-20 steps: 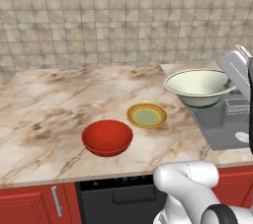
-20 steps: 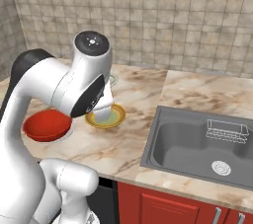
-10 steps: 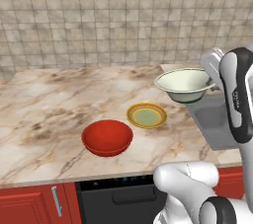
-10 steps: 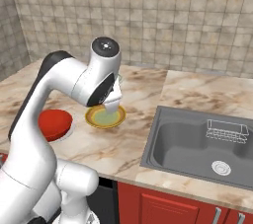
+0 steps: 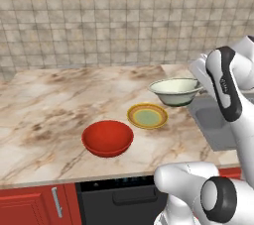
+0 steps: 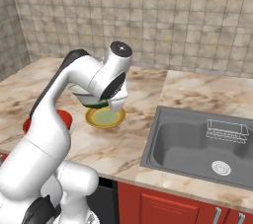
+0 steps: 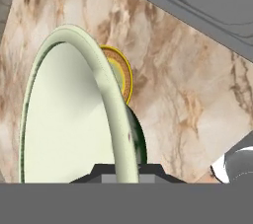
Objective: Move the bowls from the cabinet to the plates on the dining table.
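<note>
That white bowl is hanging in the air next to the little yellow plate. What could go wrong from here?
The tool pinches only the rim of the cream bowl, so the bowl could tip or slip as it comes down. The yellow-rimmed plate looks small beside that bowl; set down off-centre, it might wobble or push the plate along the marble. The red bowl sits close to the plate, so a wide swing could knock it.

The arm has swung left over the marble counter [image 5: 44, 115], carrying the cream bowl [image 5: 174, 90] with it. A second ago that bowl hung above the sink's [image 6: 197, 141] edge; now it sits in the air just beside the yellow plate [image 5: 147, 116], lower and nearer the red bowl [image 5: 107, 138].
</note>
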You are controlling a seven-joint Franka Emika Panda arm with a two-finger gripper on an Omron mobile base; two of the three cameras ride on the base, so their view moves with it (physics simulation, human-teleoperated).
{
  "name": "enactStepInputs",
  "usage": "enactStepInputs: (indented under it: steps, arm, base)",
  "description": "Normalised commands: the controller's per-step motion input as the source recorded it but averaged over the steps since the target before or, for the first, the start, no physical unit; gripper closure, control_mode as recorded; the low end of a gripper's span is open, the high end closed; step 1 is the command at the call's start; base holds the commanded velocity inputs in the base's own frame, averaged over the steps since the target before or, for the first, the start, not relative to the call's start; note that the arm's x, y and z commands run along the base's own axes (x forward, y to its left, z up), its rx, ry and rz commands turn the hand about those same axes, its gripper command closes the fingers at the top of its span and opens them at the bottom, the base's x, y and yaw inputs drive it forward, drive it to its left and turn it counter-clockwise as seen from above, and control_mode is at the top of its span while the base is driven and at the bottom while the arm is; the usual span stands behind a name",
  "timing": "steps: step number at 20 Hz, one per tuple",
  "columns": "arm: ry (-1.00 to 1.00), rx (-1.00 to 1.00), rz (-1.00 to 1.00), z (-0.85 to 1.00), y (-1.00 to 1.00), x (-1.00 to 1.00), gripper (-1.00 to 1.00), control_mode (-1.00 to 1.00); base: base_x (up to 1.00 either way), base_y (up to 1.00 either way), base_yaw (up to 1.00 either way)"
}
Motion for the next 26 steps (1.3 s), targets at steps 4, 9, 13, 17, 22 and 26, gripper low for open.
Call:
enactStepInputs:
  steps: [4,9,13,17,22,26]
  arm:
    - [0.07,0.12,0.08,-0.22,0.00,0.34,1.00,-1.00]
    - [0.00,0.03,0.07,-0.43,0.04,0.32,1.00,-1.00]
    - [-0.03,0.00,0.04,-0.44,0.05,0.32,1.00,-1.00]
    - [-0.06,0.00,0.04,-0.30,0.06,0.33,1.00,-1.00]
    - [-0.08,0.00,0.03,-0.23,0.06,0.30,1.00,-1.00]
    - [-0.05,0.00,0.03,-0.20,0.06,0.21,1.00,-1.00]
  base:
    - [0.00,0.00,0.00]
    - [0.00,0.00,0.00]
    - [0.00,0.00,0.00]
    - [0.00,0.00,0.00]
    - [0.00,0.00,0.00]
    - [0.00,0.00,0.00]
